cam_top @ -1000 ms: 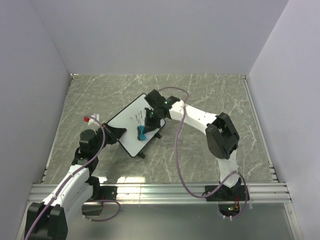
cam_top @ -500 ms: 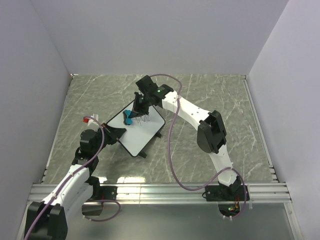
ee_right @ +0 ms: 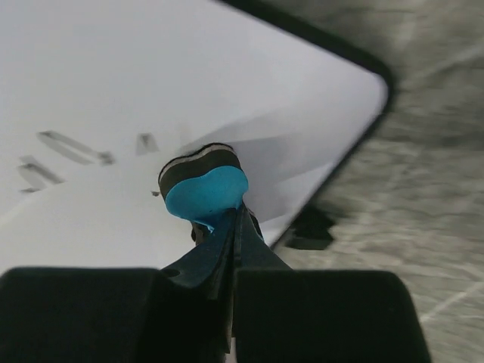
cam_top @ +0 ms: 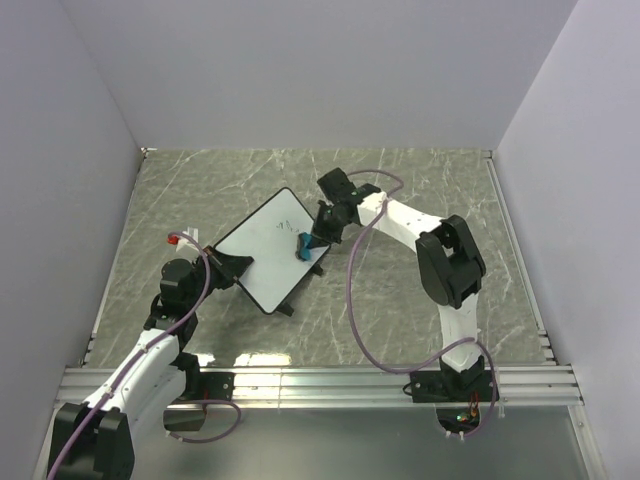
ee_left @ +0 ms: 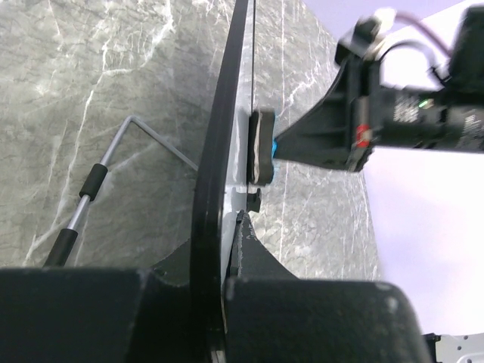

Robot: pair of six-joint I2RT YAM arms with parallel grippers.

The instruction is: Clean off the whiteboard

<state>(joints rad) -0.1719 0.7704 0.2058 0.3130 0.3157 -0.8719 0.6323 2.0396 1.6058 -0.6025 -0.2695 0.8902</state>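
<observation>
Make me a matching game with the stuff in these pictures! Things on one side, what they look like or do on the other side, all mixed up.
Things:
1. whiteboard
2. eraser
3. left gripper
4. right gripper

Clues:
A. blue with a black layer
B. pinches the eraser
C. white with a few black marks
D. clamps the whiteboard's edge

Pairs: 1-C, 2-A, 3-D, 4-B
</observation>
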